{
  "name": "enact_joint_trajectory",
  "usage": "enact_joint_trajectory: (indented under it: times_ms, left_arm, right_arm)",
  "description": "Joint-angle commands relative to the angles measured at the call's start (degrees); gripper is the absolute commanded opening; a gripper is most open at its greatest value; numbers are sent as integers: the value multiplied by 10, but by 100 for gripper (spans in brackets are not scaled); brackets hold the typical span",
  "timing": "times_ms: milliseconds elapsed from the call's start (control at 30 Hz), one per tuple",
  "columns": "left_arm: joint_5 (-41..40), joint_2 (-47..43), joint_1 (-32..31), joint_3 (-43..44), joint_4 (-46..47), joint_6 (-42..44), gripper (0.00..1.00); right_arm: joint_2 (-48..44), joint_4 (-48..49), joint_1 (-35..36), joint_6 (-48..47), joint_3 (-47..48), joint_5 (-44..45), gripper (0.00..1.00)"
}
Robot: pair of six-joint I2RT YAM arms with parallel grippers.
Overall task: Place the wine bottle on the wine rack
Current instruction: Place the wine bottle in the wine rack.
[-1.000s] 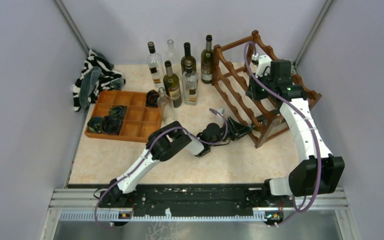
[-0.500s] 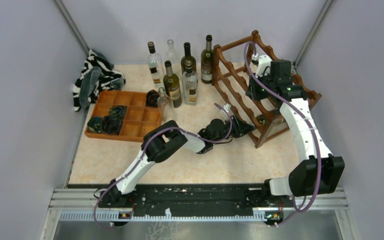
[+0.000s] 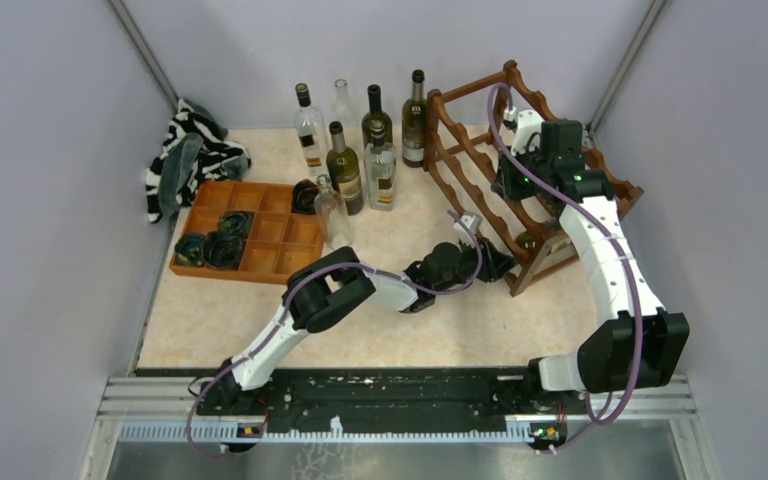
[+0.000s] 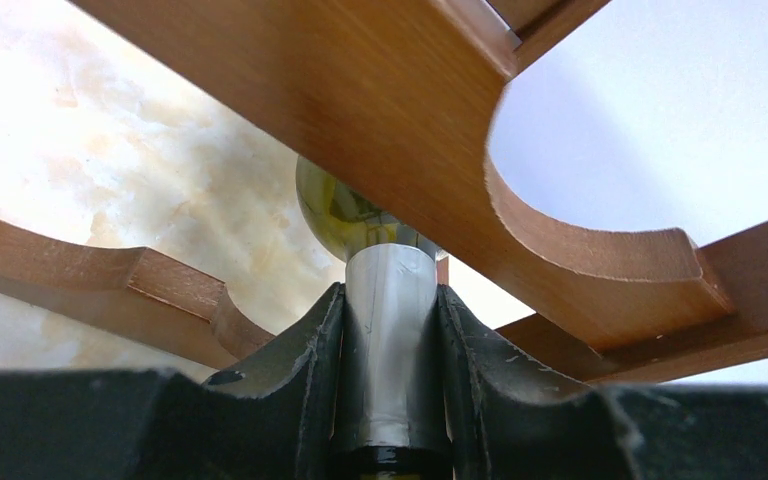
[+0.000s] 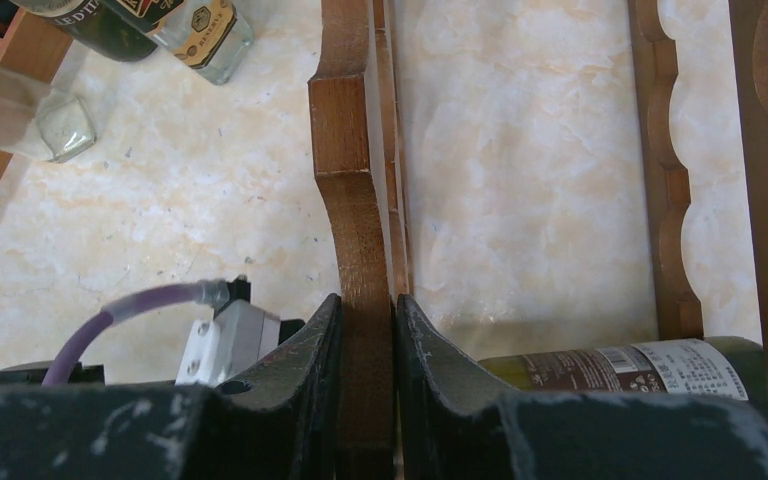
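The dark reddish-brown wine rack stands at the back right. My left gripper is low at the rack's front foot, shut on the silver-foiled neck of a green wine bottle. The bottle's shoulder lies between the scalloped rails of the lowest tier. Its labelled body lies on its side inside the rack and shows faintly from above. My right gripper is up on the rack, shut on a wavy upright rail; its fingers press on both sides.
Several upright bottles stand at the back middle, left of the rack. A small clear bottle stands beside an orange-brown compartment tray holding dark coils. A black-and-white striped cloth lies at the back left.
My left gripper has moved right toward the rack's foot, carrying the bottle deeper into the lowest tier. My right arm has not moved.
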Motion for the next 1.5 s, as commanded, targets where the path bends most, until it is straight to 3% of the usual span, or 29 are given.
enact_joint_trajectory:
  times_ms: [0,833,1000,1300,1367,1467]
  left_arm:
    - [-68,-14,-2,-5,-62,98,10]
    - [-93,-32,-5,-11,-93,151,71]
    - [-101,-69,-6,-37,-98,158,73]
    - [-110,-170,-14,-159,-137,160,73]
    - [-109,-189,-20,-174,-165,163,68]
    - [-97,-200,-26,-178,-215,166,48]
  right_arm:
    - [-2,2,18,16,-2,-42,21]
    - [0,-1,18,11,-1,-41,21]
    - [0,-3,18,8,2,-40,22]
    - [2,-5,18,2,3,-42,24]
    - [3,-5,18,1,3,-42,24]
    - [3,-4,18,0,1,-41,24]
